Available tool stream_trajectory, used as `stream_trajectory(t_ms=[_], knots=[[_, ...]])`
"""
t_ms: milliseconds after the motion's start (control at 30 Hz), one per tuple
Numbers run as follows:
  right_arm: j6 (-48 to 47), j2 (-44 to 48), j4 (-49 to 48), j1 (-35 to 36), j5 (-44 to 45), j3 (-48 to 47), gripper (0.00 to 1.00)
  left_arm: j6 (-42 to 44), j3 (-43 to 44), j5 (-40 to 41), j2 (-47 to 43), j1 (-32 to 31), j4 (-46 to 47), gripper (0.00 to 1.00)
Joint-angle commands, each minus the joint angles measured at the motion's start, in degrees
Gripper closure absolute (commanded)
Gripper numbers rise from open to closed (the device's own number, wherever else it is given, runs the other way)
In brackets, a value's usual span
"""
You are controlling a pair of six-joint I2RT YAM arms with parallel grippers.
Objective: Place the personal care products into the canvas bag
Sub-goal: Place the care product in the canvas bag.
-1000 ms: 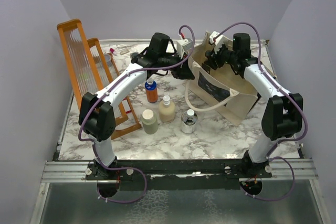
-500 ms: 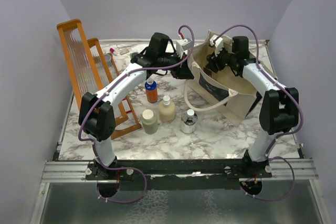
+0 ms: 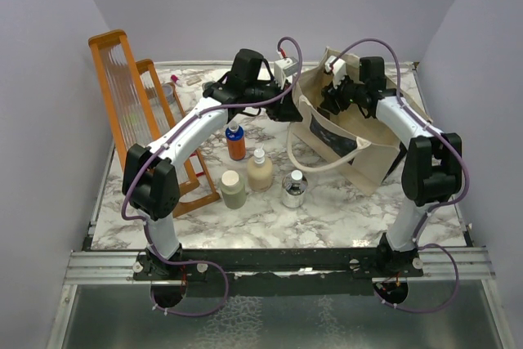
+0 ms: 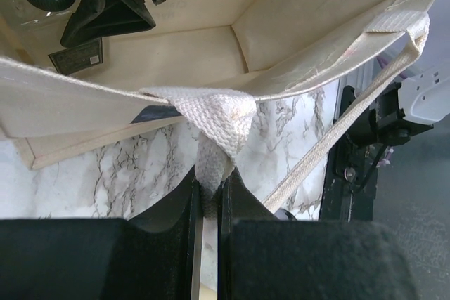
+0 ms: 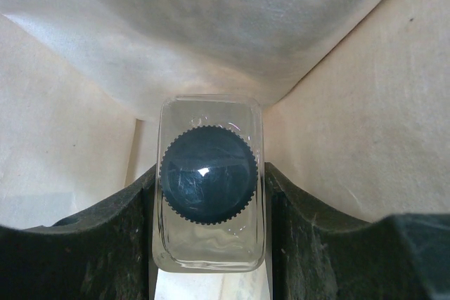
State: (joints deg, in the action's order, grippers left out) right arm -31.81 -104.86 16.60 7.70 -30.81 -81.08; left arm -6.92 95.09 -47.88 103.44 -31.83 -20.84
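Marble tabletop (image 3: 343,210) left of the bag (image 3: 372,165) holds four bottles: a squat silvery one (image 3: 293,191), an olive-grey one (image 3: 232,190), a beige pump bottle (image 3: 260,172), and an orange bottle (image 3: 235,143) farther back. The soft canvas bag stands open, and the left gripper (image 4: 209,198) is clenched on its woven strap (image 4: 214,114). Inside the bag, the right gripper (image 5: 209,180) grasps a clear square bottle (image 5: 209,244) with a ribbed black cap (image 5: 209,166).

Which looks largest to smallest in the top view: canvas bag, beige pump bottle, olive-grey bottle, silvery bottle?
1. canvas bag
2. beige pump bottle
3. olive-grey bottle and silvery bottle: these look about alike, so they are not ranked against each other.
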Motion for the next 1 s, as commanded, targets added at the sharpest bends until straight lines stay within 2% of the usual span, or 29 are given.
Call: stream_trajectory(t_ms=[0,267,300,433,667,967], knots=[[-2.26,-0.18,-1.62,-0.68,4.51,-3.52,0.74,-0.46,2.34,0.44,0.16,0.28,0.88,1.0],[-0.94,0.01,1.03,-0.67,5.5,-6.89,0.57,-0.43,2.12,0.66,0.34,0.22,0.94,1.0],[-0.75,0.04,1.35,-0.67,5.37,-7.23,0.48,-0.56,2.04,0.68,0.4,0.25,0.98,1.0],[-0.21,0.18,2.41,-0.67,5.18,-8.09,0.38,-1.42,2.12,0.59,1.0,0.28,1.28,1.0],[-0.27,0.38,4.15,-0.72,5.13,-9.53,0.32,-3.32,2.85,0.44,2.39,0.22,1.82,1.0],[-0.55,2.34,8.07,-0.67,2.65,-11.99,0.29,-4.93,3.58,1.73,3.42,0.2,2.1,1.0]])
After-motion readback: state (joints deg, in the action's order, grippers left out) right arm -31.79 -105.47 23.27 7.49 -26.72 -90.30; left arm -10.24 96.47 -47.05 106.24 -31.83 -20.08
